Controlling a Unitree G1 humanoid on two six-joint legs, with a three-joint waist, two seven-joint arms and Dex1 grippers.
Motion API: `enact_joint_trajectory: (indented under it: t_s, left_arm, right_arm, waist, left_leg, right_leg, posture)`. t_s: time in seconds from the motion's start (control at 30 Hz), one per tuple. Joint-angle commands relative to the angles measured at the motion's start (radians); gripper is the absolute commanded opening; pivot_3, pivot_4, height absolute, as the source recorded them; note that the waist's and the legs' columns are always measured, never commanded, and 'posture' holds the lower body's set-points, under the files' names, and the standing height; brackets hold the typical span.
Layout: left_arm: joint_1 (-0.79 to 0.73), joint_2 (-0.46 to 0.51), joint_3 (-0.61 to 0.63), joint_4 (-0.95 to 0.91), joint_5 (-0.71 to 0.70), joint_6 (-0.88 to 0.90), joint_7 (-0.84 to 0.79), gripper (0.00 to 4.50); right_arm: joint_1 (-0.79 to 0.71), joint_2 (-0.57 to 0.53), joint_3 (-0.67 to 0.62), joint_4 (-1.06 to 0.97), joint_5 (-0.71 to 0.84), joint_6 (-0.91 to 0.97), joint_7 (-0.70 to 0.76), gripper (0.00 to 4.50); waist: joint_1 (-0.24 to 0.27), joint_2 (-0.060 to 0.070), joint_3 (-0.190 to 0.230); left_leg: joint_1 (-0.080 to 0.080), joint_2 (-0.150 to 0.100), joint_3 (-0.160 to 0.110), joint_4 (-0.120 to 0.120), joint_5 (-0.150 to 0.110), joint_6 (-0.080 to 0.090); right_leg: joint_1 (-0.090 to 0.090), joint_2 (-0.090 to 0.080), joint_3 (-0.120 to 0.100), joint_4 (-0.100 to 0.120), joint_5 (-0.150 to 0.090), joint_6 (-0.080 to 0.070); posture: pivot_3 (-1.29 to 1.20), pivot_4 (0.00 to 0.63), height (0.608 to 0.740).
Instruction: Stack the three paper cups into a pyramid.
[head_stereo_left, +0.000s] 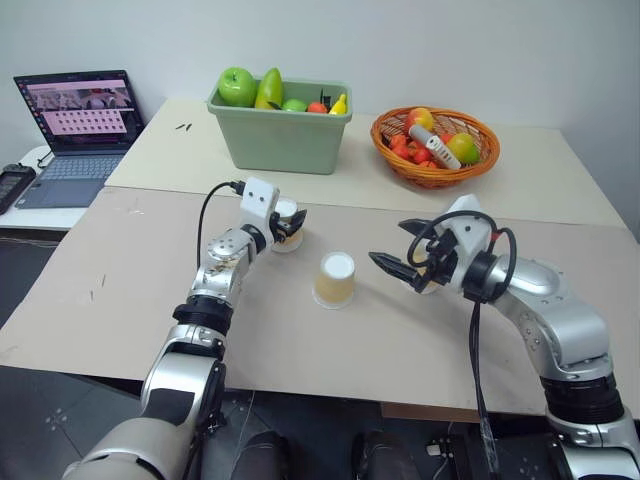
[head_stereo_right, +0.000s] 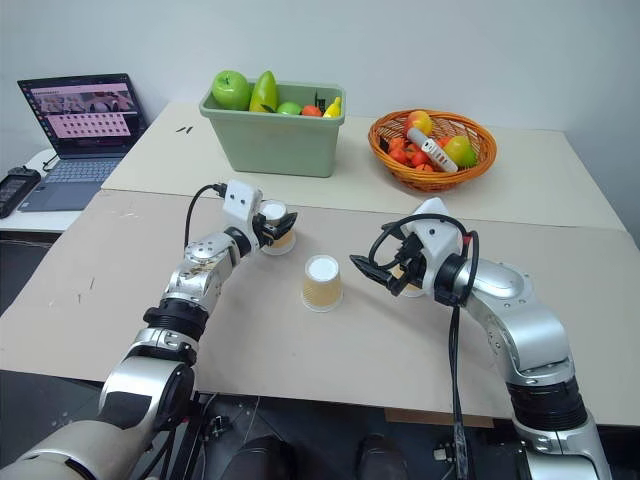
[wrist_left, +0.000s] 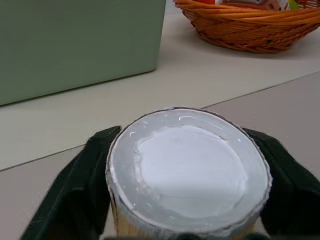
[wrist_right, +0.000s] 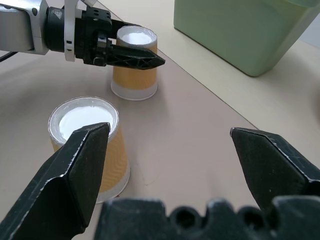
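Three paper cups visible, all upside down on the table (head_stereo_left: 150, 310), white bases up. Far cup (wrist_right: 134, 64) stands toward 11 o'clock from the near cup (head_stereo_left: 335, 279), apart from it. Left end effector (head_stereo_left: 289, 226) is clenched on the far cup: in the left wrist view a black finger (wrist_left: 82, 172) presses each side of the cup just under its base; the cup's rim rests on the table. Right end effector (head_stereo_left: 398, 250) is released, fingers spread wide, hovering at 3 o'clock of the near cup, not touching it. Green bin (head_stereo_left: 285, 135) of fruit at 12 o'clock, wicker basket (head_stereo_left: 436, 170) at 1 o'clock, laptop (head_stereo_left: 75, 135) at 10 o'clock.
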Motion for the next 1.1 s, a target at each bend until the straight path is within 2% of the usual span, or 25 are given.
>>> enact_joint_trajectory:
  t_s: [0.03,0.3,0.67,0.73,0.83,0.93,1.1]
  left_arm:
    - [-0.025,-0.001,0.016,-0.020,-0.008,-0.017,-0.004,2.50]
    - [-0.020,-0.002,0.041,-0.082,-0.046,0.009,-0.023,2.44]
    - [0.098,0.050,0.077,-0.341,-0.115,0.138,-0.061,2.44]
    - [0.130,0.064,0.082,-0.441,-0.159,0.178,-0.106,2.44]
    - [0.209,0.129,0.065,-0.622,-0.232,0.267,-0.219,2.44]
    - [0.310,0.245,0.035,-0.767,-0.278,0.320,-0.362,2.44]
    - [0.409,0.377,-0.030,-0.880,-0.306,0.372,-0.517,2.44]
  right_arm:
    - [-0.008,-0.002,-0.024,-0.033,-0.003,-0.029,-0.004,4.50]
    - [-0.007,-0.001,-0.021,-0.033,-0.005,-0.025,-0.008,4.50]
    - [0.003,-0.002,-0.027,-0.034,0.000,-0.021,-0.015,4.50]
    - [0.001,-0.002,-0.025,-0.034,0.000,-0.019,-0.016,4.50]
    - [-0.004,-0.003,-0.024,-0.032,-0.001,-0.015,-0.017,4.50]
    - [-0.004,-0.002,-0.017,-0.026,-0.005,-0.017,-0.016,4.50]
    - [-0.006,0.001,-0.011,-0.023,-0.009,-0.017,-0.018,4.50]
  waist:
    - [0.000,0.000,0.000]
    - [0.000,0.000,0.000]
    - [-0.002,0.000,0.000]
    - [-0.002,0.000,0.000]
    - [-0.003,0.000,0.000]
    - [-0.007,0.001,0.000]
    - [-0.007,0.001,0.000]
  left_leg:
    - [0.000,0.000,0.000,0.000,0.000,0.000]
    - [0.000,0.000,0.000,0.000,0.000,0.000]
    - [0.000,0.000,-0.001,0.001,0.000,-0.001]
    - [0.000,0.000,-0.001,0.002,0.000,-0.001]
    - [0.000,0.001,-0.001,0.002,0.000,-0.001]
    - [0.000,0.001,-0.001,0.001,0.000,-0.001]
    - [0.001,0.001,-0.002,0.003,0.001,-0.001]
  right_leg:
    - [0.000,0.000,0.000,0.000,0.000,0.000]
    - [0.000,0.000,0.000,0.000,0.000,0.000]
    - [0.000,0.000,0.000,0.000,0.000,0.000]
    - [0.000,0.000,0.000,0.000,0.000,0.000]
    - [0.000,0.000,0.000,0.001,0.000,0.000]
    - [0.000,0.000,0.000,0.001,0.000,0.000]
    - [0.000,0.000,0.000,0.000,0.000,0.000]
  posture:
    - [0.00,0.150,0.708]
    - [0.00,0.150,0.708]
    - [0.00,0.150,0.708]
    - [0.00,0.150,0.708]
    - [0.00,0.150,0.708]
    - [0.00,0.150,0.708]
    - [0.00,0.150,0.708]
